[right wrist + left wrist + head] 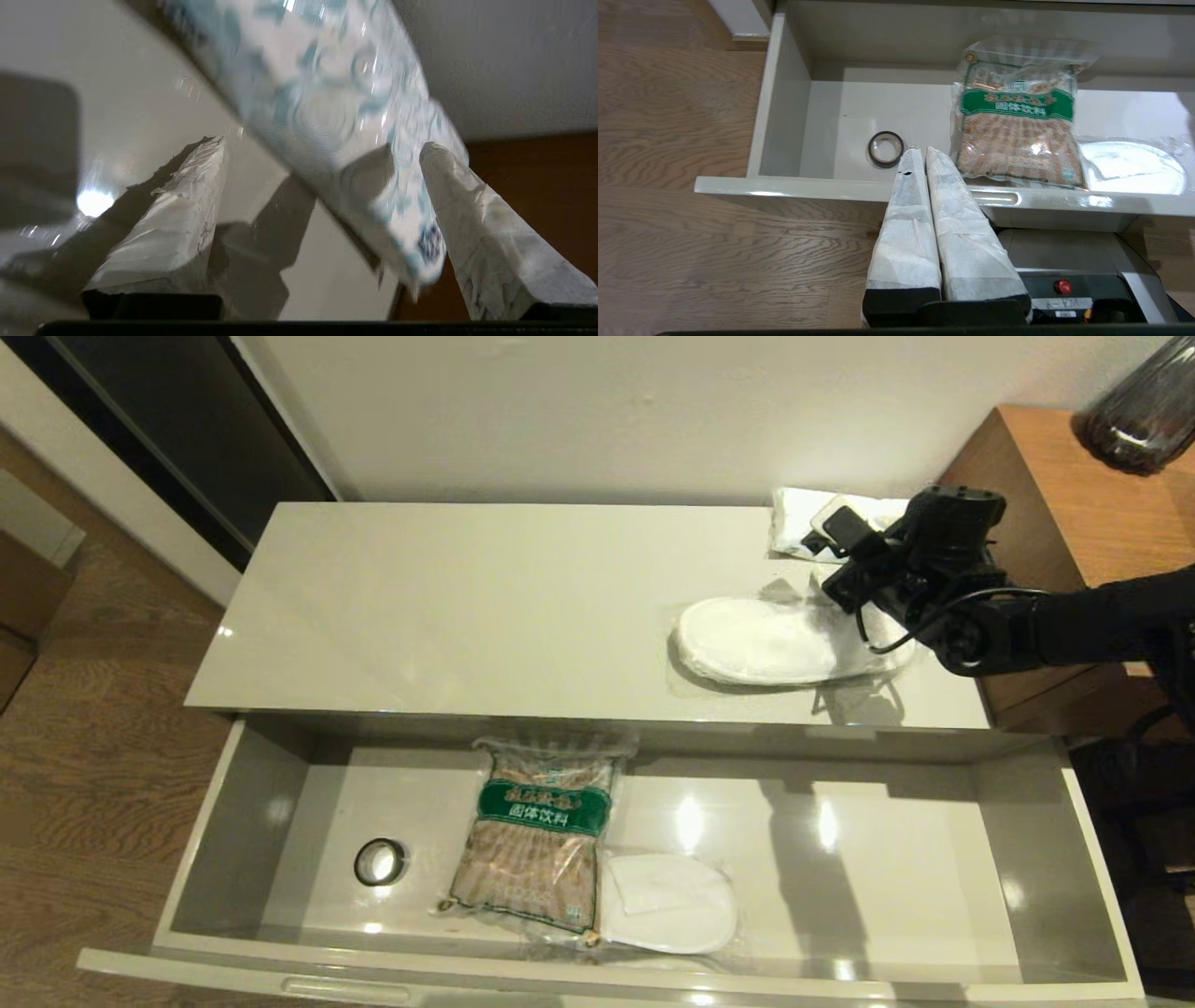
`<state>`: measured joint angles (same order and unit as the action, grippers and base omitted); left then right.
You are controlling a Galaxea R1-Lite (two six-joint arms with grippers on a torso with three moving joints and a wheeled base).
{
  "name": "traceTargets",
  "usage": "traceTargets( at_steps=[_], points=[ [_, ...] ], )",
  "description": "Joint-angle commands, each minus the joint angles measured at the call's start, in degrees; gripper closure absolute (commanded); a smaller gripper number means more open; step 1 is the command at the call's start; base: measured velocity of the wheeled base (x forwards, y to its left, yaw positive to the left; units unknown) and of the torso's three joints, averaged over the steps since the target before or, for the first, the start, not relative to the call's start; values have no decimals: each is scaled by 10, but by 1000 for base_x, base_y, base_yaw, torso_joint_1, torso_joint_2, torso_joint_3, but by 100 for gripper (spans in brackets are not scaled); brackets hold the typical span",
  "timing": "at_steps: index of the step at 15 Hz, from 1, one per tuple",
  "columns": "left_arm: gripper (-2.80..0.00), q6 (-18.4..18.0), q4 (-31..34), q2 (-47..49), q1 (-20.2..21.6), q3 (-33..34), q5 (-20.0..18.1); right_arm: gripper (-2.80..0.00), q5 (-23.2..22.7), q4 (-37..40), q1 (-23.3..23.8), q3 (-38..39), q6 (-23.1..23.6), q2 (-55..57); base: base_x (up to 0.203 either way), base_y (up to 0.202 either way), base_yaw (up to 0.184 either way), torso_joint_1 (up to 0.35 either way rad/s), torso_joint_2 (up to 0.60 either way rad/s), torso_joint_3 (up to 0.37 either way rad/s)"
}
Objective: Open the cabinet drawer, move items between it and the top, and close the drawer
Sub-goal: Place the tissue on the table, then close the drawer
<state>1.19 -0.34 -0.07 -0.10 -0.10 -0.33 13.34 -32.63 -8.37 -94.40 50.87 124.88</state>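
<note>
The cabinet drawer (887,887) is pulled fully out below the cream top (467,607). One sealed pack of white slippers (766,639) lies on the top at the right. Another slipper pack (667,901) rests in the drawer. The white tissue pack (794,518) with blue print lies at the top's back right corner. My right gripper (845,546) hovers at it, open. In the right wrist view the tissue pack (336,107) runs slantwise between the spread fingers of the right gripper (322,144). My left gripper (922,151) is shut and empty, in front of the drawer front (808,186).
A brown packet with a green band (537,835) and a small black tape roll (380,861) lie in the drawer's left half. An orange-brown wooden surface (1074,485) with a dark vase (1144,411) stands right of the cabinet. A wall runs behind.
</note>
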Motion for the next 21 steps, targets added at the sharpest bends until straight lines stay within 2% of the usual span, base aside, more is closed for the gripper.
traceTargets(
  at_steps=[1, 4, 7, 10, 12, 14, 15, 18, 21],
  points=[
    [0, 0, -1, 1, 0, 0, 0, -280, 1, -10, 1, 148, 3, -143, 0, 0, 0, 0, 0, 0],
    [0, 0, -1, 1, 0, 0, 0, -280, 0, -13, 2, 291, 6, -265, 0, 0, 0, 0, 0, 0],
    [0, 0, -1, 1, 0, 0, 0, -280, 4, -14, -2, 397, 10, -346, 0, 0, 0, 0, 0, 0],
    [0, 0, -1, 1, 0, 0, 0, -280, 11, 11, -14, 461, 28, -428, 0, 0, 0, 0, 0, 0],
    [0, 0, -1, 1, 0, 0, 0, -280, 27, 104, -16, 481, 31, -483, 0, 0, 0, 0, 0, 0],
    [0, 0, -1, 1, 0, 0, 0, -280, 44, 242, -19, 489, 22, -538, 0, 0, 0, 0, 0, 0],
    [0, 0, -1, 1, 0, 0, 0, 0, 49, 340, -25, 492, 7, -571, 0, 0, 0, 0, 0, 0],
    [0, 0, 0, 1, 0, 0, 0, 0, 68, 574, -44, 515, -56, -669, 0, 0, 0, 0, 0, 0],
    [0, 0, 0, 1, 0, 0, 0, 0, 69, 702, -47, 560, -110, -710, 0, 0, 0, 0, 0, 0]
  ],
)
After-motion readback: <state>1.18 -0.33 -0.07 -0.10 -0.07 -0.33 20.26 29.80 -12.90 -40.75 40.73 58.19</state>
